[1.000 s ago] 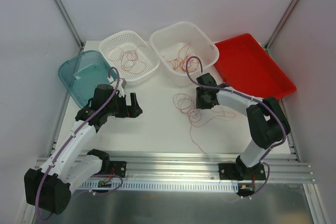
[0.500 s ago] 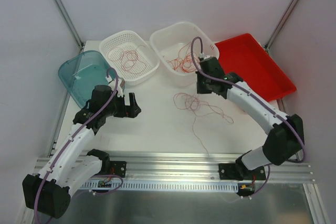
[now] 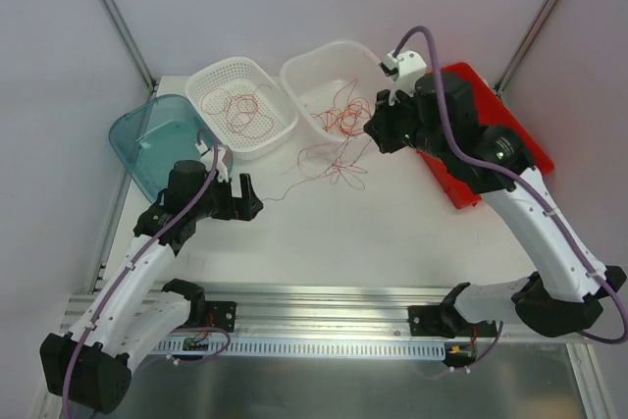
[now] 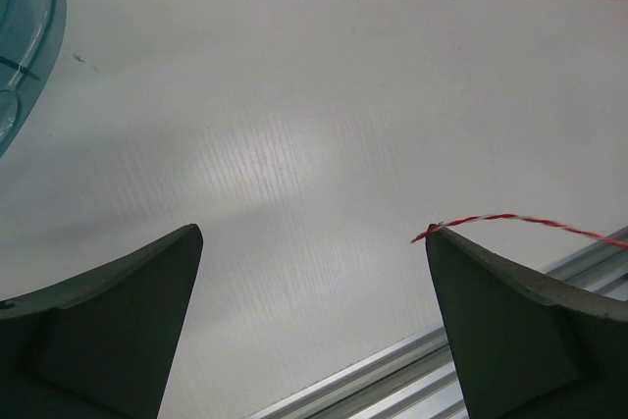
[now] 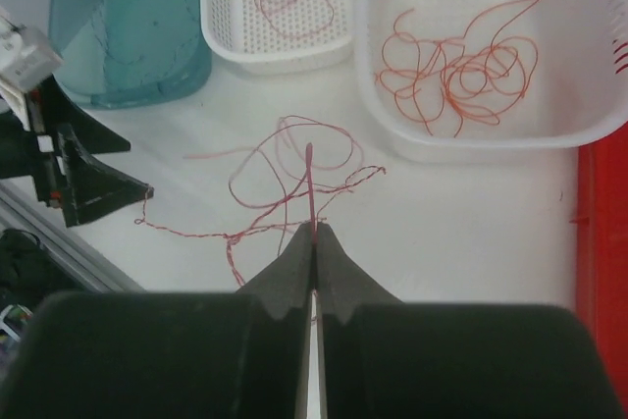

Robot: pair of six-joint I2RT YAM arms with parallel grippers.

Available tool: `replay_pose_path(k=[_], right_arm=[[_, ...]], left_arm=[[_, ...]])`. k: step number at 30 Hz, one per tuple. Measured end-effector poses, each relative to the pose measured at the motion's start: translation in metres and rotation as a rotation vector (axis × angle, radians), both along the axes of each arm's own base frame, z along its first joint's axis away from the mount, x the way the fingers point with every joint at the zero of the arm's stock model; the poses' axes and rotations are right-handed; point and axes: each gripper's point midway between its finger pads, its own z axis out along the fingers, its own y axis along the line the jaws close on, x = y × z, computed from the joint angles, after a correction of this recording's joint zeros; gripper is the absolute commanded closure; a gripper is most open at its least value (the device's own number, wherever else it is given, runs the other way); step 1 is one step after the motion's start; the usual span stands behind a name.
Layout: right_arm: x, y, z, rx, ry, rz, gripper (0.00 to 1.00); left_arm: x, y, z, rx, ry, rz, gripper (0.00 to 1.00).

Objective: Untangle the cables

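Observation:
Thin red-orange cables form a loose tangle (image 3: 329, 159) between the white tub and the table, and my right gripper (image 3: 378, 134) is shut on one strand of it. In the right wrist view the strand (image 5: 310, 179) rises from the closed fingertips (image 5: 315, 230) into the loops (image 5: 294, 159). One twisted strand (image 3: 280, 191) trails left to my left gripper (image 3: 250, 196), which is open low over the table. Its end (image 4: 491, 220) lies at the tip of the right-hand finger (image 4: 520, 331), not between the jaws (image 4: 312, 233). More cables lie in the tub (image 3: 339, 115) and the basket (image 3: 240, 110).
A white tub (image 3: 388, 80) and a perforated white basket (image 3: 280, 130) stand at the back. At the left is a teal container (image 3: 157, 139); at the right a red tray (image 3: 449, 183), partly under the right arm. An aluminium rail (image 3: 324, 301) runs along the near edge.
My right gripper has closed on a strand and risen toward the back right, dragging the tangle up and toward the tub. A loose end has swept left to the left gripper, which stayed put.

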Motion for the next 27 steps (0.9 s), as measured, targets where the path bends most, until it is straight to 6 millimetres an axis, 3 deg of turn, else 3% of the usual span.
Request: replay_pose_path(k=[3, 9, 12, 15, 22, 27], right_arm=[[0.003, 0.006, -0.031, -0.079, 0.066, 0.019, 0.99], [-0.012, 0.010, -0.133, -0.263, 0.292, 0.071, 0.99], [-0.023, 0.016, -0.156, -0.266, 0.356, 0.129, 0.99], [-0.033, 0.026, -0.162, -0.244, 0.385, 0.192, 0.99], [-0.055, 0.056, -0.151, -0.171, 0.364, 0.367, 0.98], [-0.069, 0.069, -0.141, -0.130, 0.348, 0.467, 0.98]], left_arm=[[0.000, -0.001, 0.004, -0.008, -0.018, -0.004, 0.01], [-0.003, -0.013, 0.020, -0.067, -0.097, -0.075, 0.01], [-0.009, -0.026, 0.031, -0.126, -0.146, -0.153, 0.01], [-0.014, -0.041, 0.043, -0.190, -0.175, -0.234, 0.01], [-0.027, -0.083, 0.059, -0.259, -0.198, -0.416, 0.01], [-0.026, -0.109, 0.078, -0.279, -0.243, -0.503, 0.02]])
